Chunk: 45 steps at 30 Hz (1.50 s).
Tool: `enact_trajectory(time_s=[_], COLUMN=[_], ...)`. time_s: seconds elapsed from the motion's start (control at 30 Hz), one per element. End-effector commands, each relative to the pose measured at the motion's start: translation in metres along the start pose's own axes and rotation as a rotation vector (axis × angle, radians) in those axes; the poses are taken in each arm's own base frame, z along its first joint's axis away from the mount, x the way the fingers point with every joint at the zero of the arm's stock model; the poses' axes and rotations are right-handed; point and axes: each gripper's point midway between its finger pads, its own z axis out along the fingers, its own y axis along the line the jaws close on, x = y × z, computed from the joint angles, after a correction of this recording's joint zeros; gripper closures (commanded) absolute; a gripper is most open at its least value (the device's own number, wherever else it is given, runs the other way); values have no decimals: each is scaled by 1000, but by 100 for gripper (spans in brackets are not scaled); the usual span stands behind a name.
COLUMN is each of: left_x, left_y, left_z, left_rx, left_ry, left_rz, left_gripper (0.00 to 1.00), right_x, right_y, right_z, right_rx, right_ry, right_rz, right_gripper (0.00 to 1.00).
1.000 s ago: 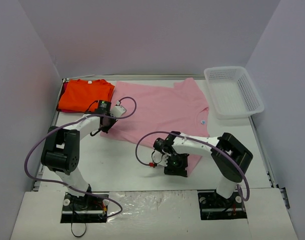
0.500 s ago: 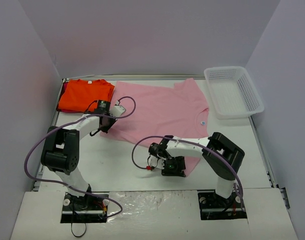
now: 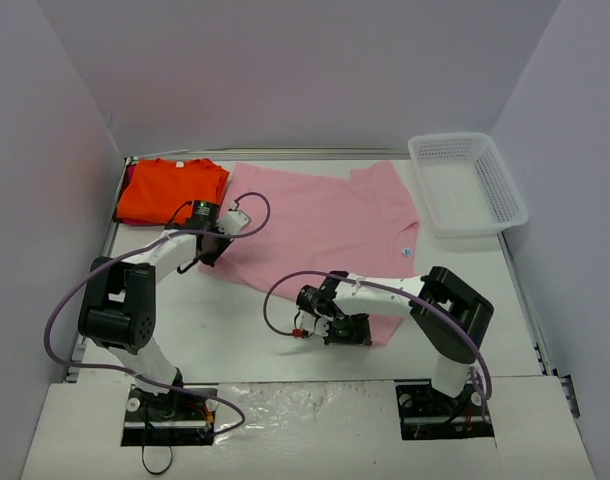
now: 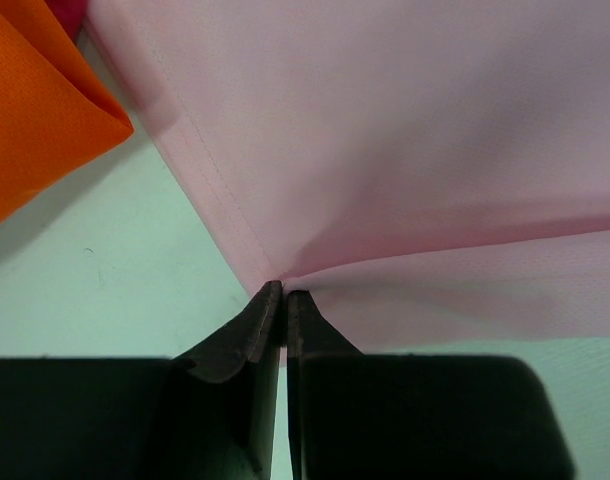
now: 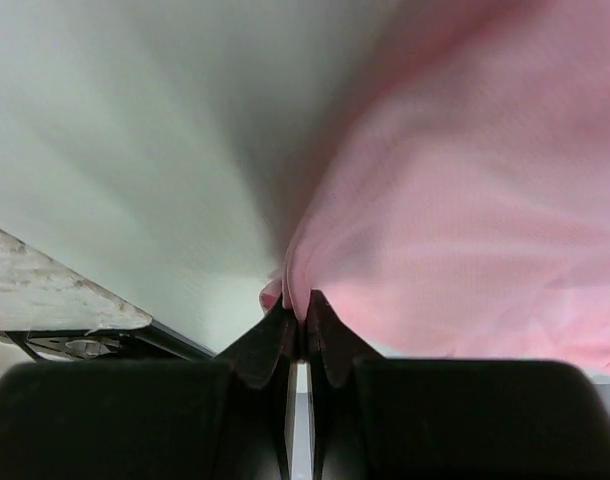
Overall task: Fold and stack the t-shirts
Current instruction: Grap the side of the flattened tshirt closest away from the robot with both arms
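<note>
Two — left gripper (image 4: pixel 282 290), right gripper (image 5: pixel 297 300) — clamp pink t-shirt (image 3: pixel 325 215) near basket (image 3: pixel 465 190).

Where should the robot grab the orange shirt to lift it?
Probably the near folded edge of the orange t-shirt, coming in low from the robot's side. It lies flat and folded in the far-left corner, so that edge looks like the thickest, most reachable part.

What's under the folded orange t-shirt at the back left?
A sliver of magenta cloth shows at the left edge of the orange t-shirt; the rest is covered, so its kind cannot be told.
</note>
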Motion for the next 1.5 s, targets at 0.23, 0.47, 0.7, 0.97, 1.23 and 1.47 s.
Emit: enact_trajectory(time_s=[0.23, 0.47, 0.7, 0.97, 1.23, 1.47], left_x=[0, 10, 25, 19, 6, 0], left_y=[-20, -48, -62, -55, -43, -35], left_z=[-56, -82, -94, -116, -117, -108], left_rx=[29, 61, 65, 24, -9, -34], left_ry=[-79, -111, -118, -166, -173, -168], left_rz=[51, 102, 113, 114, 122, 122], left_gripper=[98, 98, 98, 98, 98, 98], right_x=[57, 88, 100, 104, 88, 72], right_y=[-27, -38, -61, -103, -144, -177], right_z=[-59, -75, -89, -95, -98, -97], right_rx=[-23, -60, -67, -64, -47, -36], right_ry=[-47, -55, -98, -120, -145, -161], right_rz=[118, 176, 236, 292, 308, 310], right_gripper=[100, 100, 100, 100, 100, 100])
